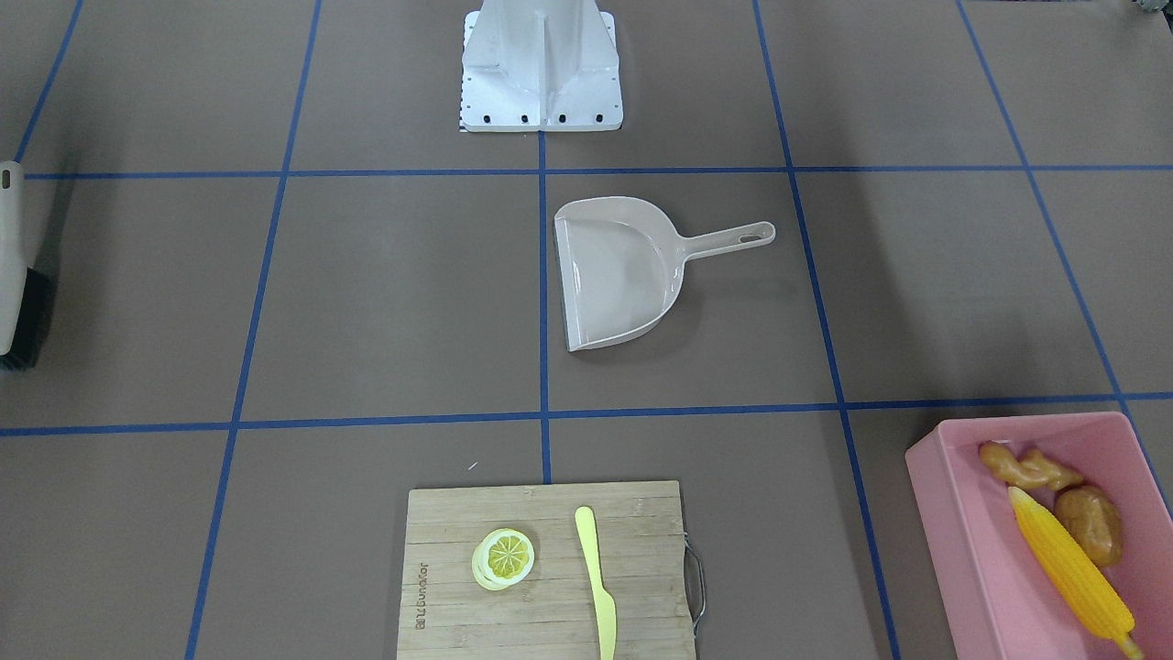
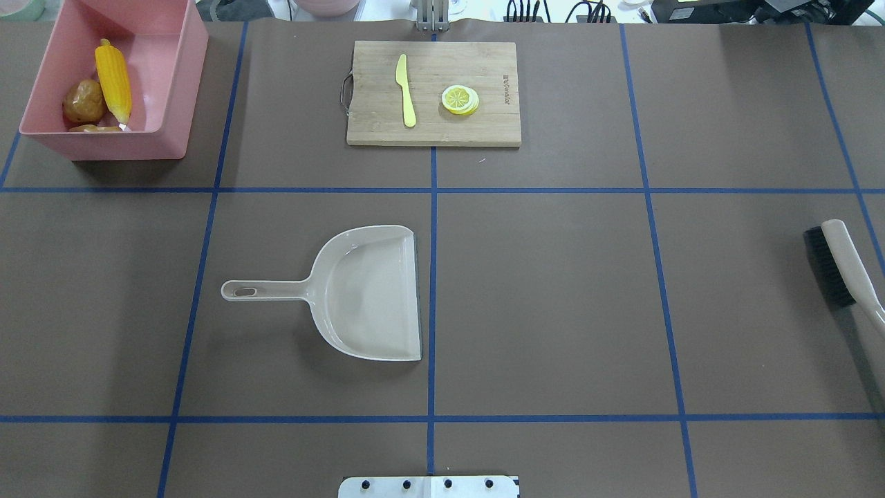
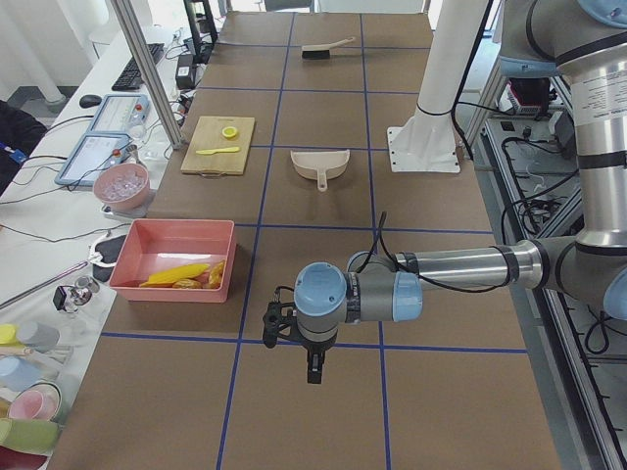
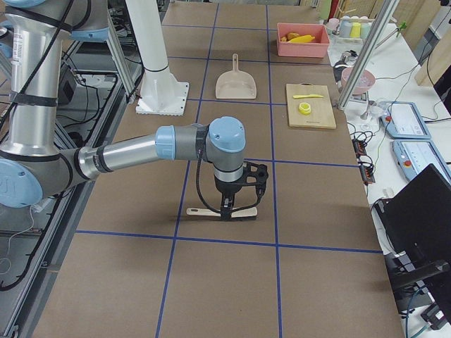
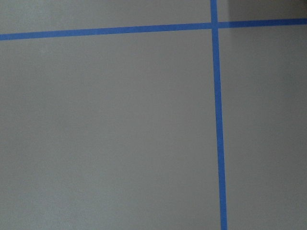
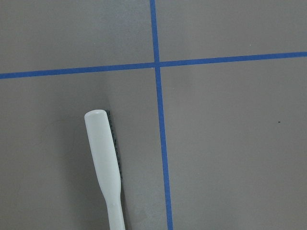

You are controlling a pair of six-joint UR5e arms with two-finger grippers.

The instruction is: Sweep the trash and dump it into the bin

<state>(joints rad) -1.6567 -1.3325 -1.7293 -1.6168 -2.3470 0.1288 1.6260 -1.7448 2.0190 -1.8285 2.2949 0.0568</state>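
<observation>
Trash is lying in the pink bin (image 2: 110, 144) at the far left corner of the table (image 2: 553, 311).
A beige dustpan (image 2: 366, 294) is sitting mid-table, a cutting board (image 2: 373, 124) beyond it; the right gripper (image 4: 227, 210) is hanging over a brush (image 2: 840, 266), the left gripper (image 3: 313, 370) over the table, jaw widths impossible to tell. Yellow corn cob (image 2: 114, 79), orange-brown potato (image 2: 84, 102) and tan ginger root (image 1: 1026, 467) are crowding the bin's end. Blue tape (image 2: 433, 387) is gridding the brown table.
</observation>
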